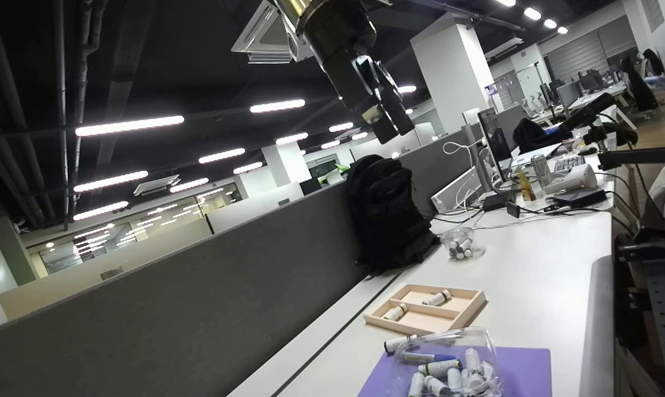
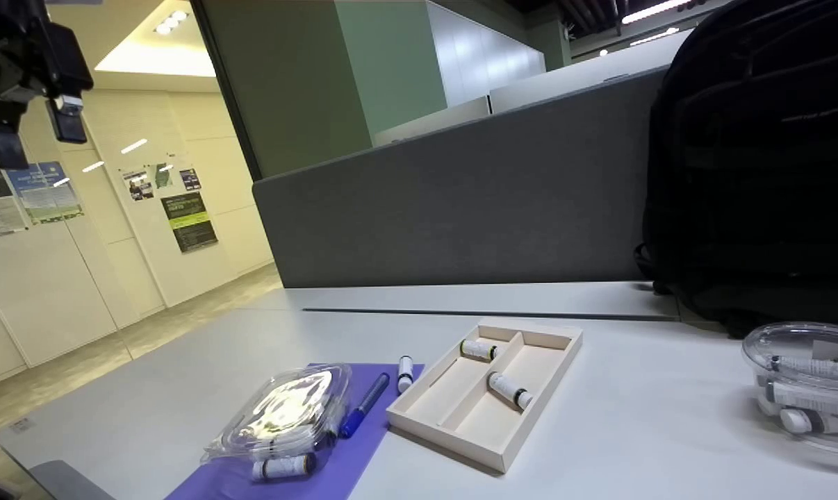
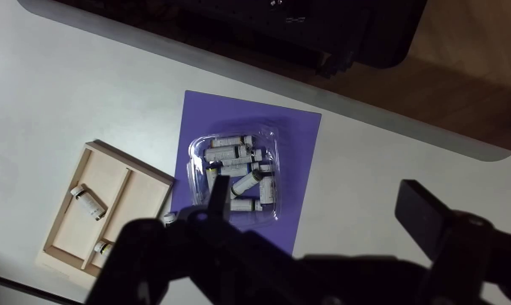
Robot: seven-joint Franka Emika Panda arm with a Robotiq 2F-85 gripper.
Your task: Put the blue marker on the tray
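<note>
Hanging high above the white desk (image 2: pixel 613 417), our black two-fingered claw (image 2: pixel 40 146) has its fingers (image 3: pixel 418 214) spread wide. Down on the flat purple mat (image 2: pixel 353 458), we see the thin blue marker (image 2: pixel 369 403) lying just beside a see-through plastic box (image 2: pixel 290 410) of small white bottles (image 3: pixel 245 183). On the marker's other side sits the light tan wooden tray (image 2: pixel 454 444), where we spot two more white bottles (image 2: pixel 506 389), one in each half.

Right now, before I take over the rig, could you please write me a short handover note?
Gripper: jaws open and empty, high above the desk.
Blue marker: on the purple mat, between the clear container and the tray; not visible in the wrist view.
Tray: a small bottle in each compartment.
Done: nothing yet; the marker is neither gripped nor placed.
Left: grasp it, then set it on the tray.
</note>
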